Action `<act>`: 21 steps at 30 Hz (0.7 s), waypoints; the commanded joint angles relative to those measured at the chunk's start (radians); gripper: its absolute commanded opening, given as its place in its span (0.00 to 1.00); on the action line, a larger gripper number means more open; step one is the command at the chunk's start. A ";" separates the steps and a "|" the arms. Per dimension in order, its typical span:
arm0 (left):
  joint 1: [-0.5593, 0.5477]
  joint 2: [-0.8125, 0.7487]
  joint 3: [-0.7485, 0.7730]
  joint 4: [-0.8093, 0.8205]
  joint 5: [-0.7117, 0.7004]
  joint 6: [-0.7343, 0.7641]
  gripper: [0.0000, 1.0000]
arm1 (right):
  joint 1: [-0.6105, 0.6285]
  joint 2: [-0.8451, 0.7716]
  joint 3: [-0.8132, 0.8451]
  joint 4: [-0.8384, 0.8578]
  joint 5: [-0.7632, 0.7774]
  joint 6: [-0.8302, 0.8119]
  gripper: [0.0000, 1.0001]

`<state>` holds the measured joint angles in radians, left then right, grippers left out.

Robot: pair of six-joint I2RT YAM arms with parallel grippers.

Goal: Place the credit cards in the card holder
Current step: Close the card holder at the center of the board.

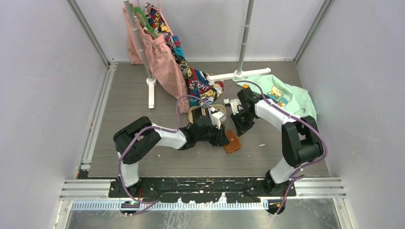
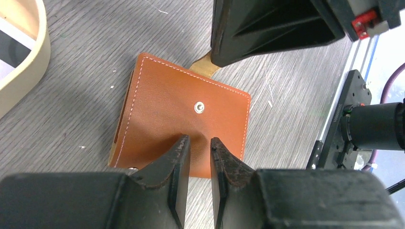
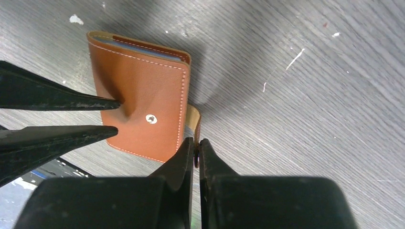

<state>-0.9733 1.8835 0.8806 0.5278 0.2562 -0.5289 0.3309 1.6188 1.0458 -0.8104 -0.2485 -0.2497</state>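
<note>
The tan-brown leather card holder (image 1: 232,141) lies folded shut on the grey table, snap stud up. My left gripper (image 2: 199,142) stands on its cover (image 2: 167,109), jaws a little apart with nothing between them. In the right wrist view its fingertips (image 3: 107,102) dent the leather (image 3: 143,86). My right gripper (image 3: 196,141) is shut on the holder's snap tab (image 3: 193,119), which sticks out from the side. A bluish edge shows inside the fold (image 3: 143,50). One white and one black credit card (image 2: 9,47) lie in the wooden tray.
The oval wooden tray (image 1: 198,110) sits just behind the left gripper. A white clothes rack (image 1: 243,71) with pink and patterned garments (image 1: 167,62) stands at the back. A green T-shirt (image 1: 286,98) lies at the back right. Metal rails (image 1: 205,183) run along the near table edge.
</note>
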 commanded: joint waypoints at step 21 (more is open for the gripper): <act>0.005 0.076 -0.051 0.206 -0.087 -0.199 0.19 | -0.057 0.019 0.184 -0.037 -0.229 -0.161 0.34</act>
<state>-0.9676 1.9553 0.8528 0.7219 0.1978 -0.7300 0.3557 1.6890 1.1759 -0.8394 -0.3538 -0.4328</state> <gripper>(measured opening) 0.207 0.295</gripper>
